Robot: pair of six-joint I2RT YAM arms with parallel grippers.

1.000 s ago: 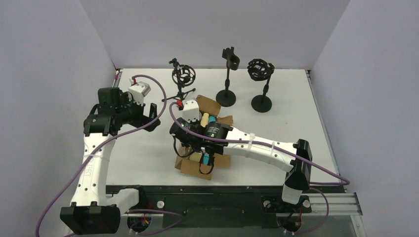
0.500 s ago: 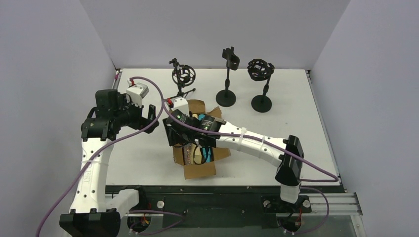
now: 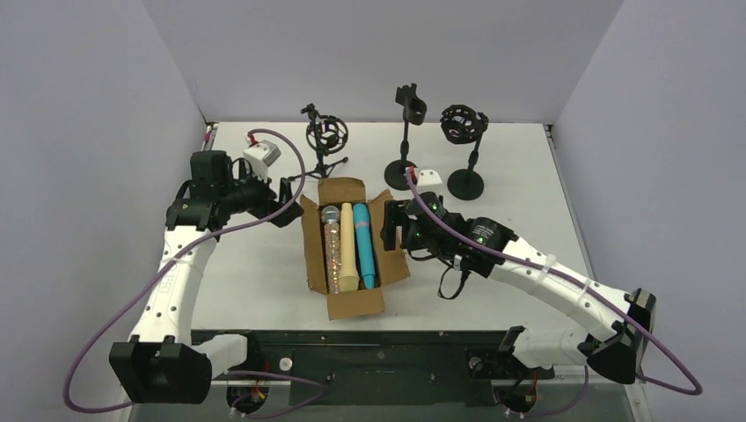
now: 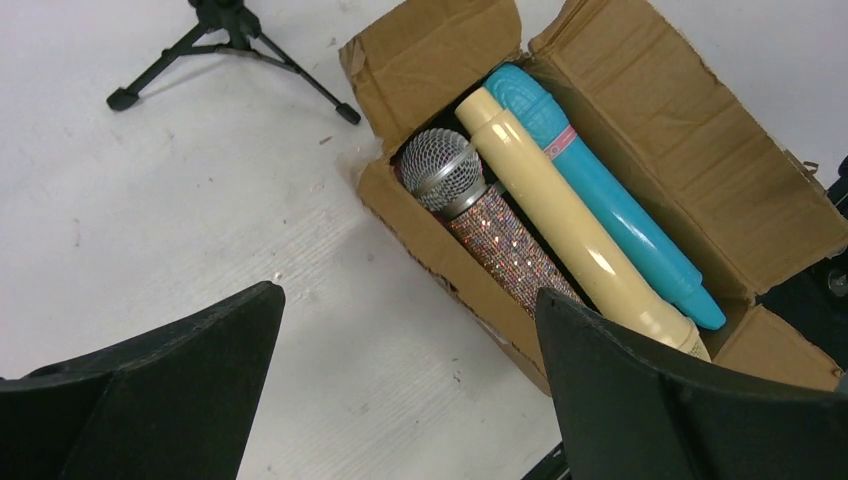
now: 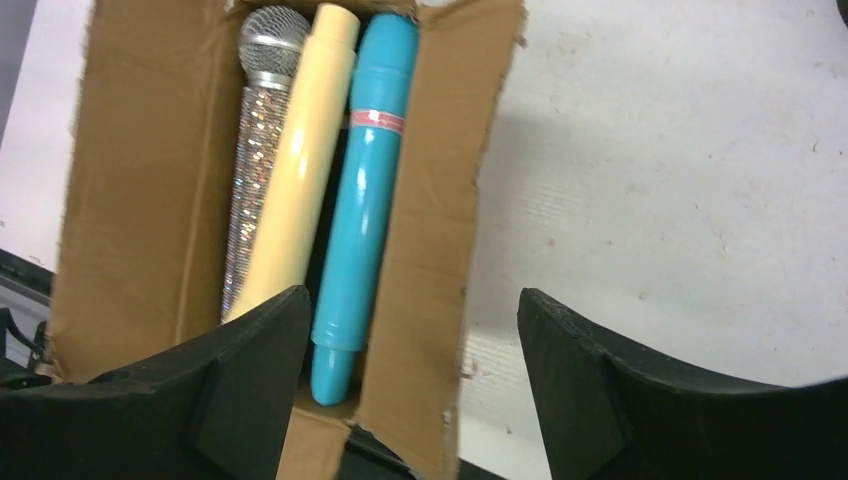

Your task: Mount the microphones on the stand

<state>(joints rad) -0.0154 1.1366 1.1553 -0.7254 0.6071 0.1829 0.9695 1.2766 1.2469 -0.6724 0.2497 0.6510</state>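
- The cardboard box (image 3: 355, 304), creased with its flaps splayed, sits mid-frame and holds all three microphones. Nothing looks mounted yet, so I'd say picking is the step in hand.
- Three thin black stands (image 3: 405, 132) wait empty along the top centre.
- The left gripper (image 3: 283, 192) and right gripper (image 3: 391, 229) flank the box, both spread wide and holding nothing.
- Next calls for closing across one round barrel: the glittery microphone (image 3: 332, 251), cream microphone (image 3: 348, 246) or teal microphone (image 3: 363, 251), which lie side by side.
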